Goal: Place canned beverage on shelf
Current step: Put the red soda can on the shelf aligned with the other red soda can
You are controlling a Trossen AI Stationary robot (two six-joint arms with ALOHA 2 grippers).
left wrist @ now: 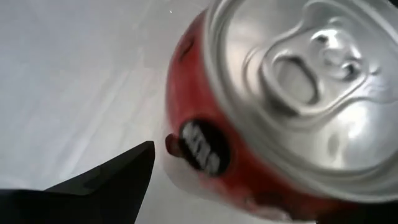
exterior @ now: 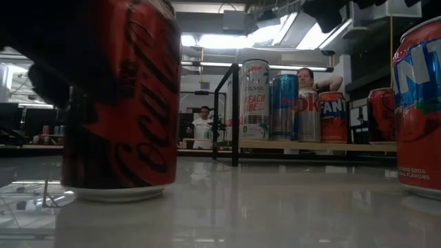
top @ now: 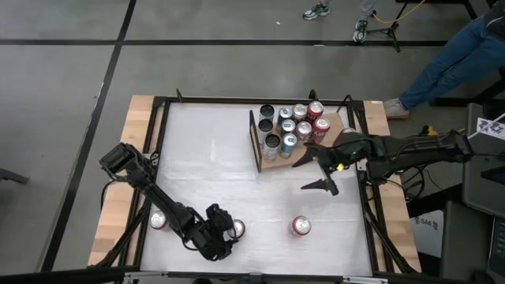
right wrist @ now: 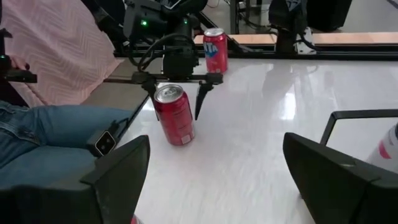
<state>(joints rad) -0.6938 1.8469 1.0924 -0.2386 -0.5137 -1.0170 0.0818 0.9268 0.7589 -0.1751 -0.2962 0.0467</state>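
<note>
High view: light-brown wooden shelf board [top: 276, 162] with thin black upright frame, loaded with upright aluminium cans [top: 296, 125]. Right gripper [top: 316, 170] just beside shelf, jaws spread, empty. Left gripper [top: 225, 235] well apart from shelf, jaws spread around red cylindrical beverage can [top: 236, 229].

Low view: glossy white tabletop [exterior: 275, 207]; red can [exterior: 120, 96] upright, well in front of shelf [exterior: 317, 146].

Left wrist view: silver can lid with pull tab [left wrist: 311, 81], matte dark finger [left wrist: 112, 186] beside it.

Right wrist view: red can [right wrist: 174, 115] between left fingers.

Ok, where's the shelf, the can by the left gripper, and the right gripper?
Shelf [top: 335, 155], high view, bare board edge.
Can [right wrist: 175, 115], right wrist view, red side.
Left gripper [right wrist: 176, 87], right wrist view, between fingertips.
Right gripper [top: 313, 172], high view, between fingertips.
</note>
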